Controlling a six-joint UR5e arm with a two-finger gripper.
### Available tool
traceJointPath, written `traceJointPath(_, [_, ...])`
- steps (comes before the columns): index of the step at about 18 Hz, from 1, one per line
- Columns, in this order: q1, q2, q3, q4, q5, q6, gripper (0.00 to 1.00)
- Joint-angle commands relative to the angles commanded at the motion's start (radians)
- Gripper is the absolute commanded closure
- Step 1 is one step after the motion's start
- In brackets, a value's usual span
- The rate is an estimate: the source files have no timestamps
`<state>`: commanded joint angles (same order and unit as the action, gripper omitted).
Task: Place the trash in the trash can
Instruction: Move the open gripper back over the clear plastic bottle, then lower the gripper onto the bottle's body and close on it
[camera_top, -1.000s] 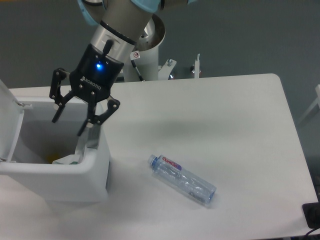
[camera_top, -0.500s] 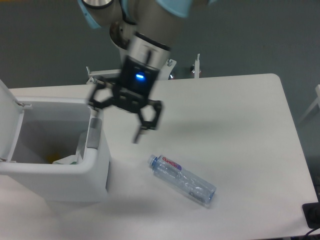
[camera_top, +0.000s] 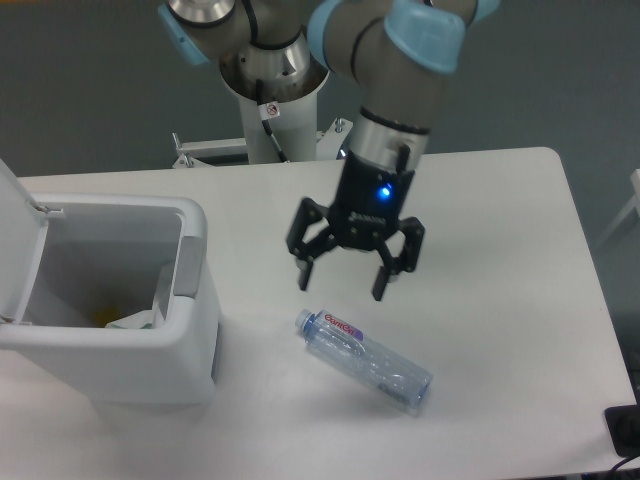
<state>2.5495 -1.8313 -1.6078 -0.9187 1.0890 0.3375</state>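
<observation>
End effector (camera_top: 342, 282) spread open, empty, mid-frame above bottle (camera_top: 364, 361). Bottle flat on counter (camera_top: 500, 250). Wrapper (camera_top: 130, 321) inside open bin (camera_top: 190, 340), lower left.

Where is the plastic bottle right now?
The plastic bottle lies on its side on the white table, right of the open trash can, just below the open hand, which is not touching it.

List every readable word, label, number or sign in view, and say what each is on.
Bottle: red lettering on its label, too blurred to read.
Gripper: pale marking on the black body below the blue light, too small to read.
Robot base column: small red and white sticker, unreadable.
Trash can: no text visible.
</observation>
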Motion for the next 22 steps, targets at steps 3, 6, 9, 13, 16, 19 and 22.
traceJointPath(3, [0.034, -0.083, 0.038, -0.067, 0.070, -0.002, 0.00])
traceJointPath(6, [0.035, -0.118, 0.042, -0.100, 0.144, -0.049, 0.00])
traceJointPath(9, [0.026, -0.183, 0.075, -0.112, 0.160, -0.122, 0.00])
traceJointPath(13, [-0.047, -0.272, 0.134, -0.150, 0.308, -0.221, 0.00])
traceJointPath(16, [-0.061, -0.312, 0.169, -0.163, 0.344, -0.282, 0.00])
traceJointPath(19, [-0.061, -0.328, 0.178, -0.175, 0.351, -0.305, 0.01])
traceJointPath(22, [-0.080, -0.353, 0.189, -0.174, 0.397, -0.363, 0.00])
